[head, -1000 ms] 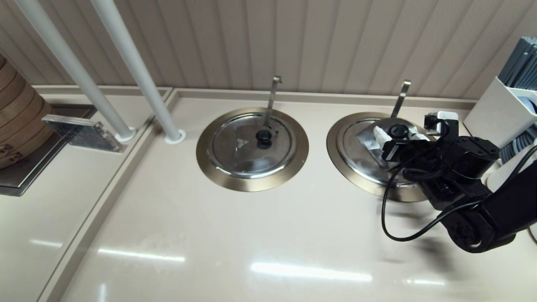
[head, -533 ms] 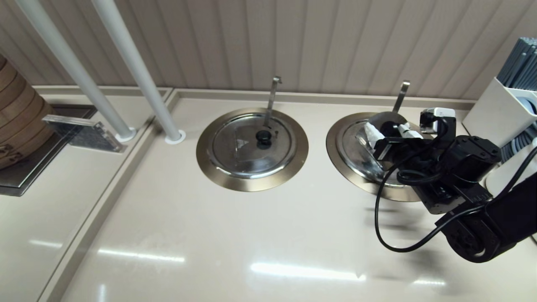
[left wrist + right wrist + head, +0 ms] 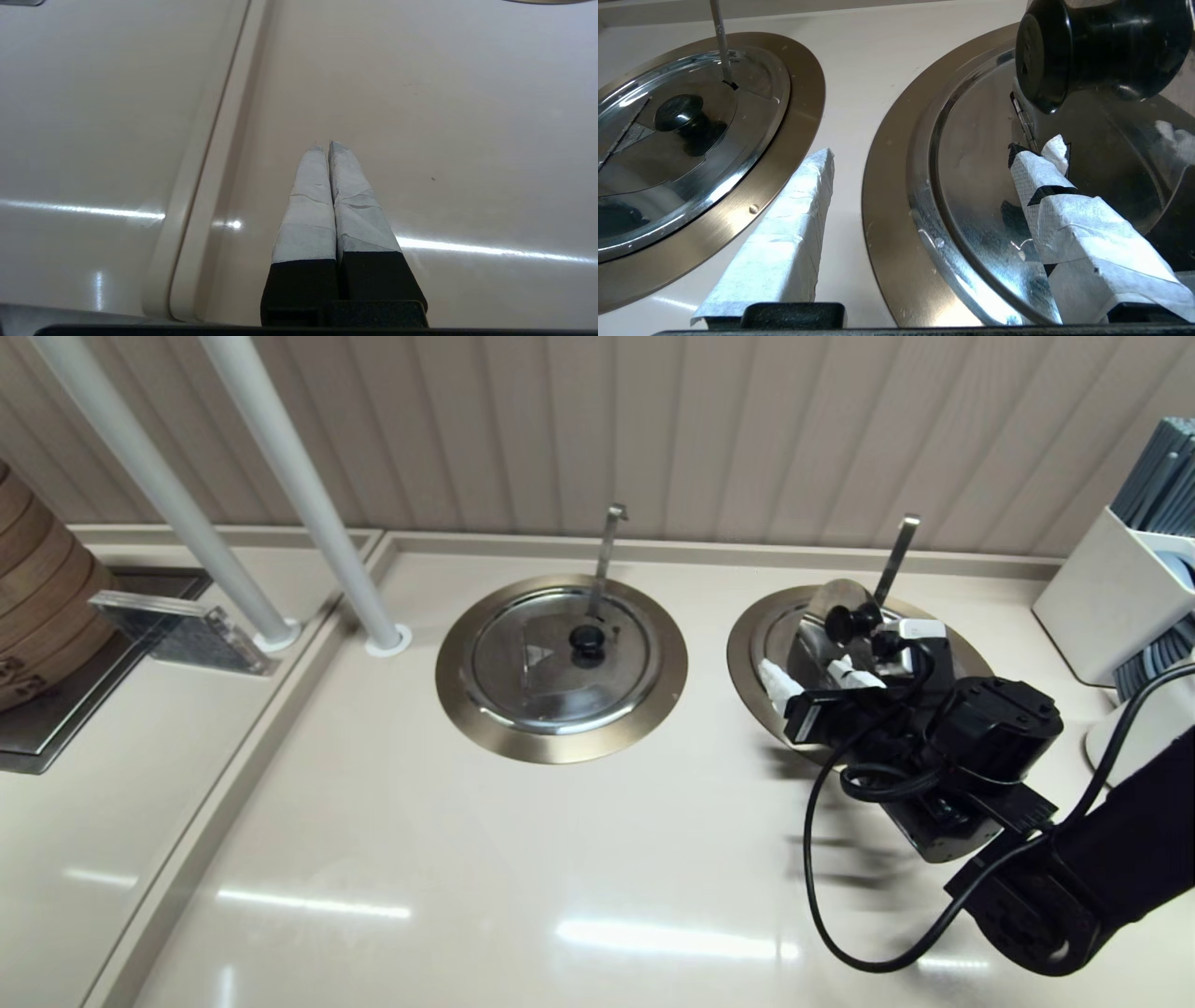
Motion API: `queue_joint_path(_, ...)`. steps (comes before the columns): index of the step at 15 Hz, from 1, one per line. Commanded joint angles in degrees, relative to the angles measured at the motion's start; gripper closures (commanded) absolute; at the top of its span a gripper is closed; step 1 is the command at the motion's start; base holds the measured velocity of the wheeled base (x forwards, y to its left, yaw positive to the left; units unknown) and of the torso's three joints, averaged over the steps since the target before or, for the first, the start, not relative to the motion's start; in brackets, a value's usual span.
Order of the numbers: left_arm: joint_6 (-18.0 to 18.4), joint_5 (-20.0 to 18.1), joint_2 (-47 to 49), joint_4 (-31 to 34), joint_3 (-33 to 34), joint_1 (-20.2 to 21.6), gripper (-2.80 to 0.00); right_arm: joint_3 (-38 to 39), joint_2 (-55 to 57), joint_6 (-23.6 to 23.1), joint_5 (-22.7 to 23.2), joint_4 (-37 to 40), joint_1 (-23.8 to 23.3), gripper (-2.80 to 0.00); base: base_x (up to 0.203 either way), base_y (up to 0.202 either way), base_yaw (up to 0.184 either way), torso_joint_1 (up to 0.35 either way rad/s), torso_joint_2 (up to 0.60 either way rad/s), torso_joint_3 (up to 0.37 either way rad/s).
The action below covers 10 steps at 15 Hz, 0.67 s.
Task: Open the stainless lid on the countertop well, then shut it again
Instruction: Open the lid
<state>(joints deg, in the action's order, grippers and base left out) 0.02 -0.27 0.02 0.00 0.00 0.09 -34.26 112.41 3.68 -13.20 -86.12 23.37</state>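
The stainless lid (image 3: 782, 633) covers the countertop well (image 3: 747, 658) at the right, and the flat-tipped handle (image 3: 896, 558) leans out behind it. Its hinged flap (image 3: 825, 600) stands steeply raised, with the black knob (image 3: 843, 619) facing forward. My right gripper (image 3: 808, 674) hovers open just in front of the flap and holds nothing. In the right wrist view, the knob (image 3: 1101, 46) hangs above the right gripper (image 3: 934, 154); one finger (image 3: 1057, 196) ends by the flap's hinge, the other over the bronze rim (image 3: 892, 196). My left gripper (image 3: 323, 144) is shut over bare counter, outside the head view.
The twin lid (image 3: 560, 658) with its upright hook-tipped handle (image 3: 607, 555) sits to the left. Two white poles (image 3: 308, 504) rise at the back left beside a bamboo steamer (image 3: 33, 607). A white utensil holder (image 3: 1125, 588) stands at the right.
The flap has stayed raised. My right gripper has let go of the knob, opened, and drawn back toward the front left.
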Motion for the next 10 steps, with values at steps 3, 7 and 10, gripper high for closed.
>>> queue_joint_path(3,0.0,0.0,0.1,0.0,0.0,0.1,0.0,3.2,-0.5,-0.3,-0.4,-1.5,3.2,-2.8,0.0,0.0,0.0,0.0,0.0,0.0)
queue_joint_path(7,0.0,0.0,0.1,0.0,0.0,0.1,0.0,3.3,-2.1,-0.2,-0.3,-1.5,5.6,-2.8,0.0,0.0,0.0,0.0,0.0,0.0)
queue_joint_path(10,0.0,0.0,0.1,0.0,0.0,0.1,0.0,3.2,-6.3,-0.3,-0.2,-1.5,6.7,-2.8,0.0,0.0,0.0,0.0,0.0,0.0)
